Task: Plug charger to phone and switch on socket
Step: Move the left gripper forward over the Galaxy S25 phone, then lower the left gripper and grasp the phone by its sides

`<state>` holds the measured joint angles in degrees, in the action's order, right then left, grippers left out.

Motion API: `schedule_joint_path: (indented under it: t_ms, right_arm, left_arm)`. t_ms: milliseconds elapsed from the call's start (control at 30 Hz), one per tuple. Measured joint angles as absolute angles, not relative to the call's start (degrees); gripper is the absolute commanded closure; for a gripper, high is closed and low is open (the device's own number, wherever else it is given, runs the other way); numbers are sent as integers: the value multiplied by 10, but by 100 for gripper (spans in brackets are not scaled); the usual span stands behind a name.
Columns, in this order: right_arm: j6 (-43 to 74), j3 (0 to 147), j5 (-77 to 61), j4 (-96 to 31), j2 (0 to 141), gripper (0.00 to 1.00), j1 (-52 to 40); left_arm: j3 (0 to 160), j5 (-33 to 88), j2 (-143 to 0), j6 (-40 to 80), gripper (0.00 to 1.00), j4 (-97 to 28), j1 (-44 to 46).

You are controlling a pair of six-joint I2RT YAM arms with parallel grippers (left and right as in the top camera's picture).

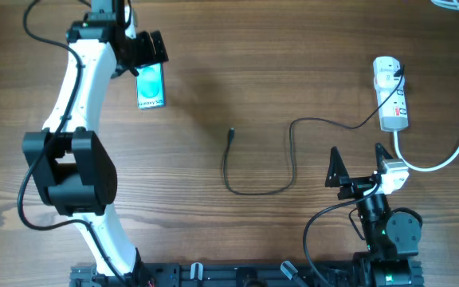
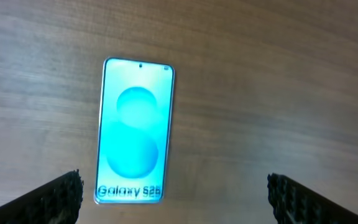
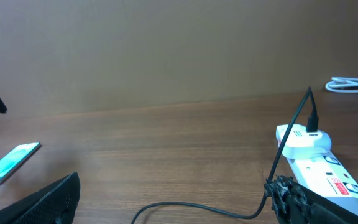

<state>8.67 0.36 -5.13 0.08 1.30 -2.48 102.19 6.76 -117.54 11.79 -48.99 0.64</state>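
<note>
Overhead view, upper left: got the phone [image 1: 151, 87] lying flat, screen up, on the wood table [image 1: 213, 64], right under the left gripper [image 1: 143, 57]. Spread wide in the left wrist view, holding nothing, fingers [image 2: 55, 199] either side of the phone's bottom end. Lower right: right gripper [image 1: 358, 162] also gaping wide, empty, just below the socket [image 1: 392, 100]. Charger [image 1: 292, 155] plugged in at the socket's top, looping to mid-frame, connector tip [image 1: 231, 134] well apart from the phone.
</note>
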Motion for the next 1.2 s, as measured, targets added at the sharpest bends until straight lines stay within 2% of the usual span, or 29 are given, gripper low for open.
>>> schedule_joint_path:
  t_ms: [567, 1200]
  right_arm:
    - [86, 4, -51, 1, 13, 0, -25]
    - [87, 4, -51, 1, 13, 0, -25]
  left_arm:
    - [832, 65, -1176, 119, 0, -277, 6]
    - [780, 36, -1182, 119, 0, -228, 6]
